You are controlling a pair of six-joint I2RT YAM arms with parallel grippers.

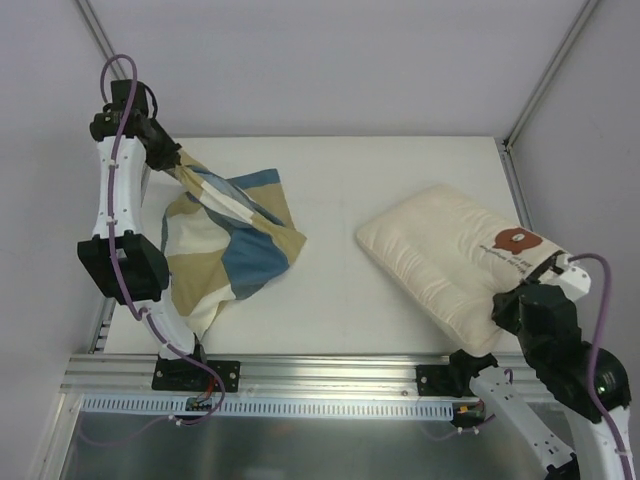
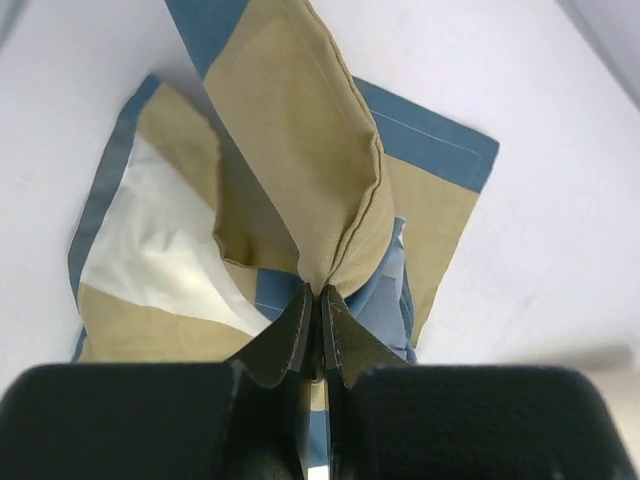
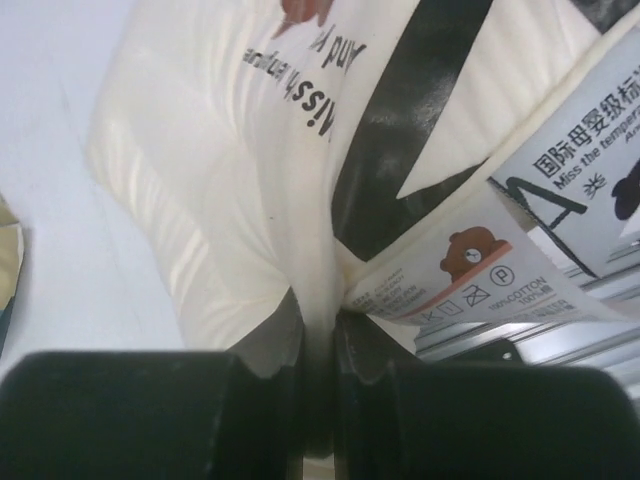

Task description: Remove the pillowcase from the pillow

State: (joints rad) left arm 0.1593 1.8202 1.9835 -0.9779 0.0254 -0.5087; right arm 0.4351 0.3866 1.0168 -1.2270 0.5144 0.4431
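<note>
Top external view | left tool (image 1: 168,160) clamped on a raised fold of blue, tan and cream checked cloth pillowcase (image 1: 235,235), rest draped on bench (image 1: 330,290), apart from plain cream stuffed pillow (image 1: 440,250) | right tool (image 3: 320,305) pinches pillow's near corner | risk: any pull likely drags pillow off bench's near edge.

The pillowcase (image 1: 235,240) looks matt woven cloth, the pillow (image 1: 435,255) soft cloth, perhaps quilted.

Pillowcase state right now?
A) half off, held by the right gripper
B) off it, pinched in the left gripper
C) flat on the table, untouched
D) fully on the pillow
B: the pillowcase hangs from the shut left gripper, apart from the bare pillow that the right gripper pinches.
</note>
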